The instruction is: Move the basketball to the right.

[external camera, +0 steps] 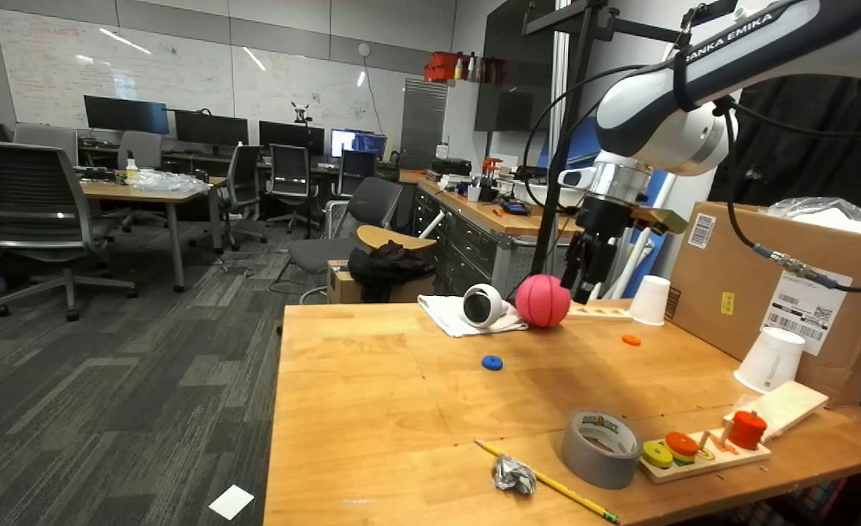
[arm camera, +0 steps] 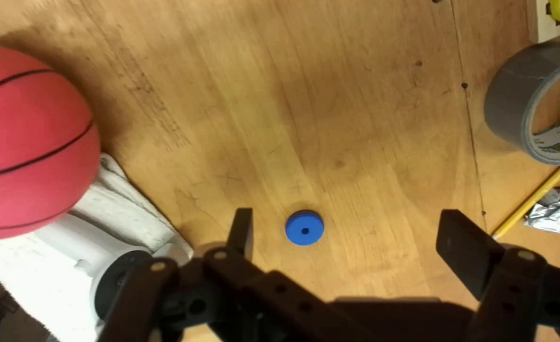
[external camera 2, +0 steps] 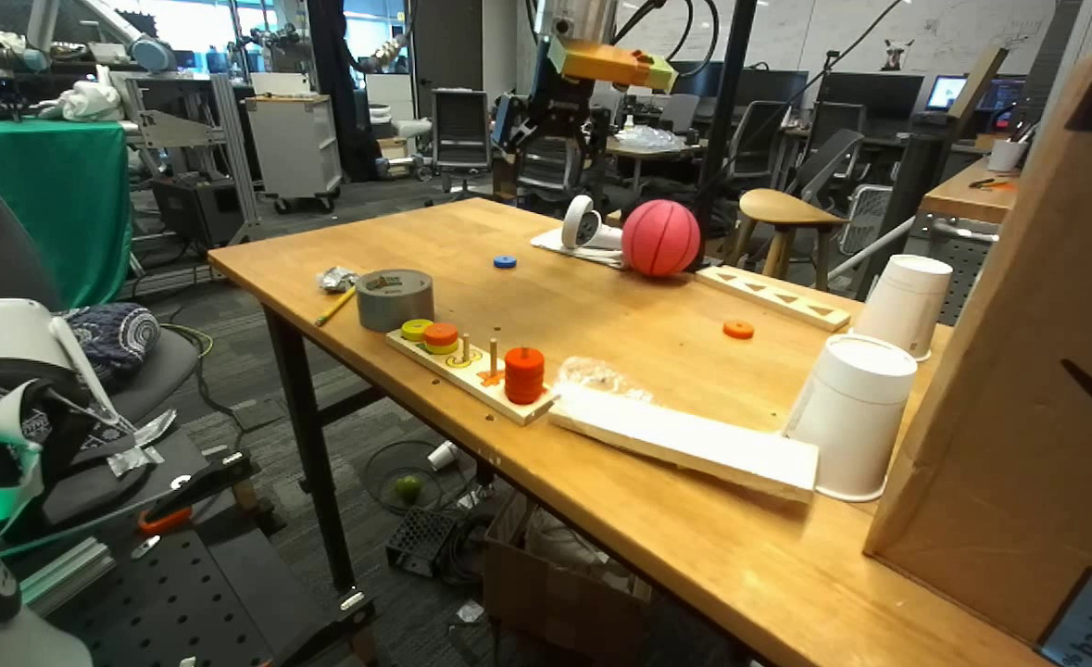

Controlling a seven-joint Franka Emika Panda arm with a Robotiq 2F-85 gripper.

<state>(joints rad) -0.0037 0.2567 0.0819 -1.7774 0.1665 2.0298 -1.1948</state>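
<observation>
Whiteboards (external camera: 116, 80) span the back wall beyond a wooden counter (external camera: 364, 380) as I work the arm (external camera: 700, 135) remotely. My hand (arm camera: 348, 228) hangs above it, jaws spread wide and gripping nothing, with a blue disc (arm camera: 304, 227) in view between them. Pinkish-red, the basketball (arm camera: 28, 147) sits at the left edge of the wrist view, by a white controller (arm camera: 106, 259) on a white cloth (arm camera: 42, 280). As I judge it, the approach comes first: I should centre over the ball, turn the jaws so neither side lands on the controller, then descend straight at full spread, because the fit looks tight and a glancing touch could roll it. Legible at upper right in an exterior view: "RANKA EMIKA" on the arm. On the grey tape roll (external camera: 602, 448) at lower right, "DUCK TAPE" appears; a blue label (external camera 2: 1087, 616) in the lower right corner of an exterior view reads "back?" Print on the shipping label (external camera: 806, 310) of the cardboard box (external camera: 748, 281) is too small to read.
</observation>
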